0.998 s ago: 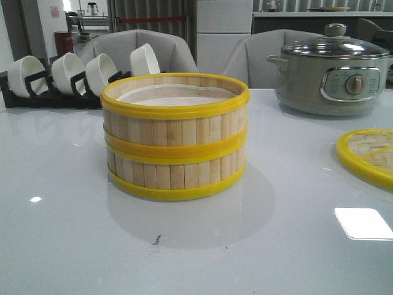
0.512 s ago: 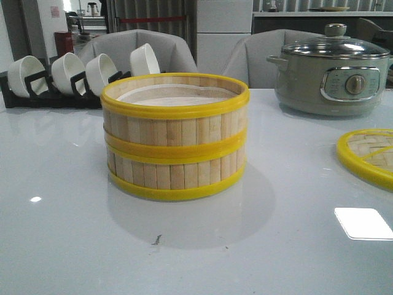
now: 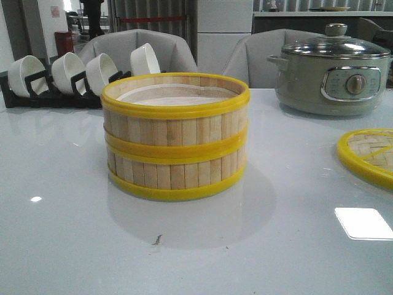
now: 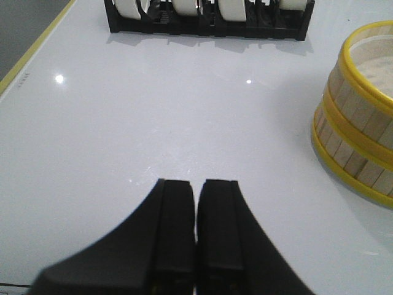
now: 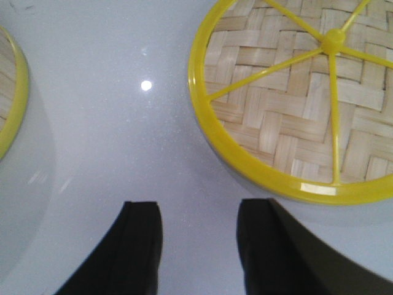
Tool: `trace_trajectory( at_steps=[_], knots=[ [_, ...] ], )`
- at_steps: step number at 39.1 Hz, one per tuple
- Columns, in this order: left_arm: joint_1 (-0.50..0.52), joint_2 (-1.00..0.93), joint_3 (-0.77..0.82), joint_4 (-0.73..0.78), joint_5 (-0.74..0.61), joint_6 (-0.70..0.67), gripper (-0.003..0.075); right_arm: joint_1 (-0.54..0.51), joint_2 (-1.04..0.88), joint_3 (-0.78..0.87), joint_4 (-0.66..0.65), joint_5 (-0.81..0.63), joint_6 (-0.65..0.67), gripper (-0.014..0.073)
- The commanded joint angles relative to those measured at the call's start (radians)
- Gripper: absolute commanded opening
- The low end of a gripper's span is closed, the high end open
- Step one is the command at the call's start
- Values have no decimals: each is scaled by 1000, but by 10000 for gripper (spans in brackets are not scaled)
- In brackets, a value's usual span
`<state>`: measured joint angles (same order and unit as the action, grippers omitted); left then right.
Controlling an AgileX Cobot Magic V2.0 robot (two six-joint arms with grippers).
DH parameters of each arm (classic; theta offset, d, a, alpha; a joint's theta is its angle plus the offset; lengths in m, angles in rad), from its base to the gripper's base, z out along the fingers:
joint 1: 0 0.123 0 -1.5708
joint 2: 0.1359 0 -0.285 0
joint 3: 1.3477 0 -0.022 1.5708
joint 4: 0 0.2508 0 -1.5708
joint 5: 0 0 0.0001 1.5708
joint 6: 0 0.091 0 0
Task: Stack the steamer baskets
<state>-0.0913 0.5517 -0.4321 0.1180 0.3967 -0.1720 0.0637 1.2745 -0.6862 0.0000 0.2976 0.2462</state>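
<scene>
Standing upright, steamer baskets [image 3: 175, 136] stacked, openings up.

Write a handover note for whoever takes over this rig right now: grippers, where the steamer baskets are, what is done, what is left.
Left gripper: shut, empty, over bare table.
Right gripper: open, empty, beside the woven lid, not touching it.
Steamer baskets: upper basket sits squarely on the lower basket, mid-table, in front of the bowl rack.
Done: the stack looks complete.
Left: nothing for the stacking itself. The lid lies apart to the right, off the stack.
</scene>
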Motion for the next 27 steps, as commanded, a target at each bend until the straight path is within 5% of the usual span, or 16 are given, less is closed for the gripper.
trace_trajectory(
  at_steps=[1, 27],
  knots=[
    [-8, 2, -31, -5, -88, -9, 91, -27, 79, -110, -8, -5, -9, 332],
    [-8, 2, -31, -5, -88, -9, 91, -130, 400, -570, -129, 224, -11, 384]
  ],
)
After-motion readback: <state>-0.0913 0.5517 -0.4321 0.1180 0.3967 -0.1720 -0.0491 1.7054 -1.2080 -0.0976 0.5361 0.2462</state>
